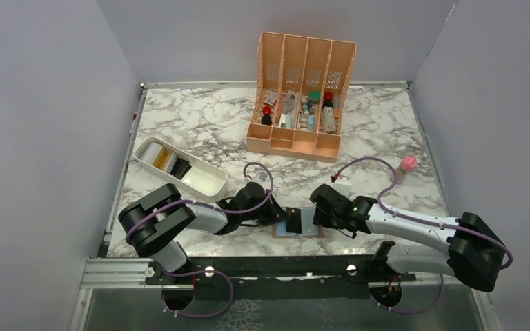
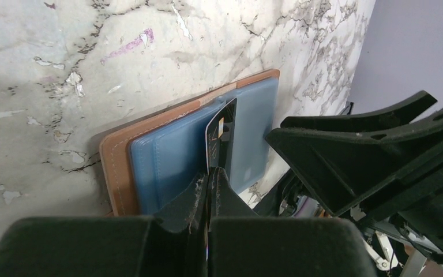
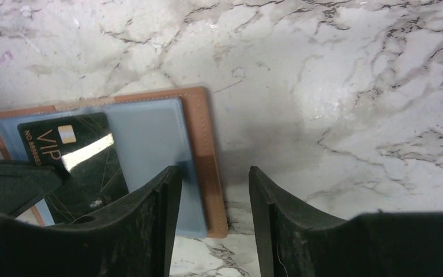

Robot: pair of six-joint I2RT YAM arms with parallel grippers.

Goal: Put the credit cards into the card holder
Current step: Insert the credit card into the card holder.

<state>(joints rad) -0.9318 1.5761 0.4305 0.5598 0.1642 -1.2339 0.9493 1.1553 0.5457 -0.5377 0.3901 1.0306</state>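
The flat brown leather card holder (image 3: pixel 150 133) lies open, blue inside up, on the marble tabletop (image 3: pixel 334 81). The left pincer (image 2: pixel 209 176) is clamped on a black credit card (image 3: pixel 75 156) over its left half. The right pincer (image 3: pixel 213 184) hangs open, its 2 fingers (image 3: pixel 156 219) straddling the holder's right edge.

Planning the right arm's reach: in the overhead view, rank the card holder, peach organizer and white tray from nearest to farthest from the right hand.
1. Card holder: right beside the right hand, at the table's near edge.
2. Peach organizer: farther back, around the middle.
3. White tray: off to the left, past the other arm.
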